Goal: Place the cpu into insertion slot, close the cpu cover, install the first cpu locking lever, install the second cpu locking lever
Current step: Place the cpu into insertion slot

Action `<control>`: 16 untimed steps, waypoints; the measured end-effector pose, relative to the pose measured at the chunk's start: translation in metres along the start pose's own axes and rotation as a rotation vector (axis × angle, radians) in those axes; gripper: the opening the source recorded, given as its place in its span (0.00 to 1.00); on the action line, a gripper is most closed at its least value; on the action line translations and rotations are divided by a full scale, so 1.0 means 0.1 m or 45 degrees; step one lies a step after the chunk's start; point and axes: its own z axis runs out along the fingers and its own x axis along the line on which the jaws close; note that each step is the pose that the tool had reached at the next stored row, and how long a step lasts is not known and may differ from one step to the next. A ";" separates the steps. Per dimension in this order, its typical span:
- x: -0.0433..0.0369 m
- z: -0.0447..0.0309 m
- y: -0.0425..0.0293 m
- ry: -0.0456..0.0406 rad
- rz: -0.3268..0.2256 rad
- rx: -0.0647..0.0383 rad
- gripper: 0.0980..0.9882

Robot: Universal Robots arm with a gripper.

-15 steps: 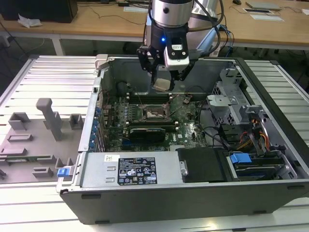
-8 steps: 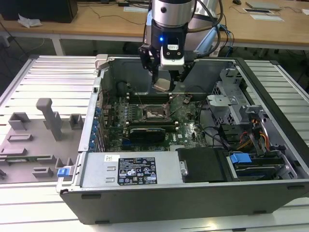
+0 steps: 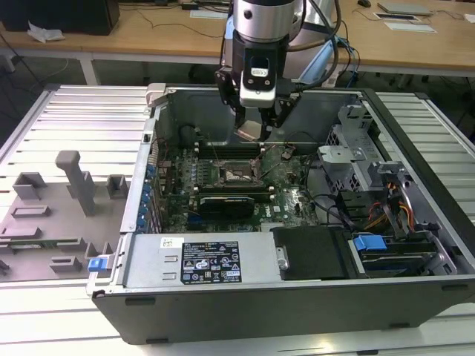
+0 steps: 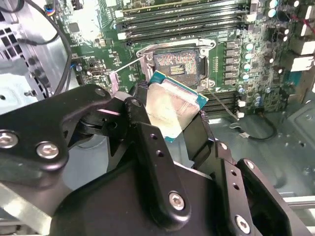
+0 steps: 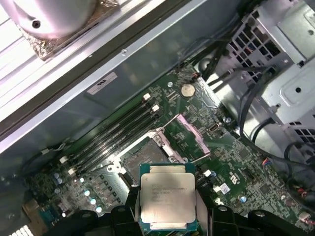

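**Task status.** None of the four steps is complete. The claw (image 5: 166, 216) is clenched on the cpu (image 5: 166, 199), gripping it by two opposite edges with the metal top facing the first wrist camera. The chip hangs in the air above the green motherboard (image 3: 289, 196), inside the open computer case (image 3: 297, 297), which stands on the slatted desk (image 3: 74, 119). In both wrist views the chip is near the insertion slot (image 4: 177, 64) but apart from it and not seated. It looks tilted against the board in the second wrist view.

**Remaining.** The slot is bare. The cpu cover (image 5: 191, 132) stands swung up beside it, so it is not closed. Thin wire levers rise near the cover and appear unlatched, so seating, cover and both levers are judged outstanding.

**Limits of observation.**
- The chip hides the near edge of the slot in both wrist views.
- The pin field is only partly in sight.
- I cannot separate the first lever from the second.
- The chip's underside is out of sight.
- The height of the chip above the slot cannot be judged.
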 end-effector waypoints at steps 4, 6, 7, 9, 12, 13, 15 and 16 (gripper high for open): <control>0.000 0.001 0.000 -0.007 0.083 -0.002 0.50; 0.000 0.002 0.000 -0.013 0.148 -0.003 0.50; 0.000 0.003 0.000 -0.017 0.187 -0.004 0.50; 0.000 0.017 -0.001 -0.024 0.271 -0.005 0.50; -0.001 0.052 -0.005 -0.030 0.340 -0.007 0.50; -0.001 0.067 -0.006 -0.033 0.365 -0.007 0.50; -0.002 0.113 -0.010 -0.040 0.448 -0.009 0.50; -0.003 0.142 -0.013 -0.045 0.501 -0.010 0.50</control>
